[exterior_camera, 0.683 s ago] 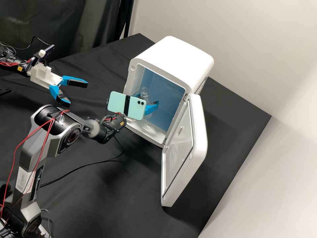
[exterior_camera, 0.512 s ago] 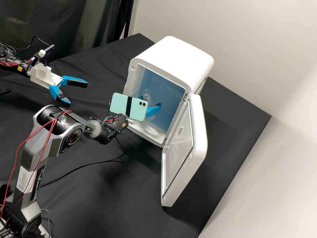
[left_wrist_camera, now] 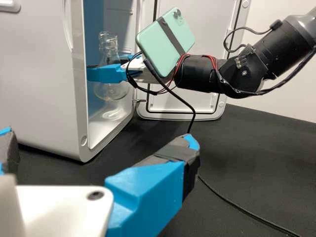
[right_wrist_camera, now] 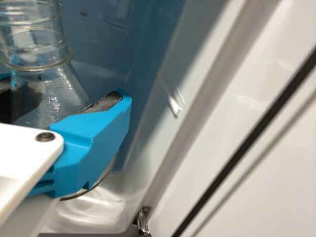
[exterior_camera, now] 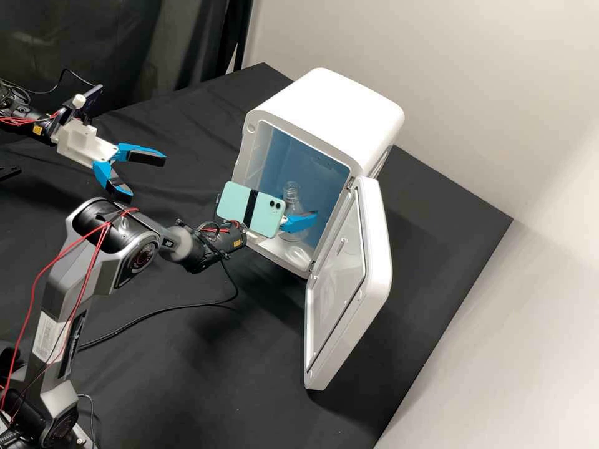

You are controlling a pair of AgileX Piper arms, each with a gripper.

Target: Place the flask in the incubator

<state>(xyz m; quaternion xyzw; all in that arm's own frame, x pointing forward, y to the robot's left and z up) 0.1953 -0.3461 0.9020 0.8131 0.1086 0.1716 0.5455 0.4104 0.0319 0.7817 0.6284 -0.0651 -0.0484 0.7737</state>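
While the right gripper [exterior_camera: 294, 219] clasps it, flask [exterior_camera: 292, 194] is inside incubator [exterior_camera: 337, 112].

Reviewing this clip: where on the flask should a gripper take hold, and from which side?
Probably best across the flask's cone just below the neck, entering level through the incubator's open front. It is upright, and the right gripper clamps it there.

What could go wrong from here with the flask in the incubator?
1. The flask, held in the right gripper, seems to hang above the incubator floor; opening now could drop or tip it.
2. It sits close to the hinge-side wall and the open door; pulling back askew could knock the glass over.
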